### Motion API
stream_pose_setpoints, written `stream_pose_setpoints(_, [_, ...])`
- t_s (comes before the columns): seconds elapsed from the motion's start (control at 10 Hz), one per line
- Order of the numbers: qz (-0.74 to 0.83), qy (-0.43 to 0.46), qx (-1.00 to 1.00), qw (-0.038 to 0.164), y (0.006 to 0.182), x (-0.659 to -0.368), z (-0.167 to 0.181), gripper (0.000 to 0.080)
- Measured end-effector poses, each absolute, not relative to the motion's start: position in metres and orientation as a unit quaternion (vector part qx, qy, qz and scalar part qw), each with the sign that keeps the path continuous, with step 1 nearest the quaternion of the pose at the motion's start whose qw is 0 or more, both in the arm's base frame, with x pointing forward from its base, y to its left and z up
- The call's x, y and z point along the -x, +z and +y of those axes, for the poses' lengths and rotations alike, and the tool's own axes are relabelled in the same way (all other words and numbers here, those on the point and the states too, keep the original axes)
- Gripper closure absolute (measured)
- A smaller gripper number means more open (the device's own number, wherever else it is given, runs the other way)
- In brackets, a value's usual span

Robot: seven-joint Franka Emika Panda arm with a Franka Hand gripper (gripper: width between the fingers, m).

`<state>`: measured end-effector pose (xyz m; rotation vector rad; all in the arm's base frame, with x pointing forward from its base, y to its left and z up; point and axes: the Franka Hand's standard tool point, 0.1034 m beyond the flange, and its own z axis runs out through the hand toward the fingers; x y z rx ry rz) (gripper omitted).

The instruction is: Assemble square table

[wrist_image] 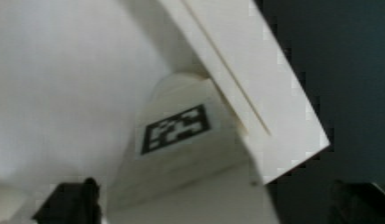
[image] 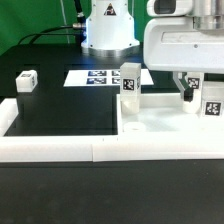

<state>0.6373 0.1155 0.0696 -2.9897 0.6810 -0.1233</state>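
The white square tabletop (image: 160, 118) lies flat at the exterior view's right, against the front wall. One tagged white leg post (image: 130, 82) stands upright at its left rear corner. A second tagged leg (image: 212, 102) stands at its right edge. A third small leg (image: 26, 80) lies apart on the black mat at the far left. My gripper (image: 190, 94) hangs low over the tabletop's right part, close beside the second leg. In the wrist view my gripper (wrist_image: 212, 206) is open, its dark fingers (wrist_image: 68, 203) spread over white plastic, with a tagged white part (wrist_image: 176, 130) just ahead.
The long low white border wall (image: 60, 148) runs along the front and up the left side. The marker board (image: 98, 76) lies flat behind the legs, before the robot's base (image: 108, 35). Black mat (image: 65, 110) spreads between the wall and the tabletop.
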Motion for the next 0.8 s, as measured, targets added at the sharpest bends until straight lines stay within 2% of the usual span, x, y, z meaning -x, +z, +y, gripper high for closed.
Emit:
stream_pose_setpoints(0.2, [0.205,-0.042,0.977,0.033,0.0693,-0.6374,0.116,0.015])
stream_pose_setpoints(0.3, [0.217,-0.042,0.975,0.033,0.0692,-0.6374,0.1159,0.0266])
stream_pose_setpoints(0.4, [0.22,-0.042,0.974,0.033,0.0692,-0.6374,0.1157,0.0266])
stream_pose_setpoints(0.5, [0.24,-0.041,0.969,0.034,0.0691,-0.6373,0.1156,0.0448])
stream_pose_setpoints(0.6, [0.271,-0.038,0.961,0.034,0.0683,-0.6364,0.1135,0.0508])
stream_pose_setpoints(0.8, [0.333,-0.036,0.942,0.036,0.0682,-0.6363,0.1118,0.0508])
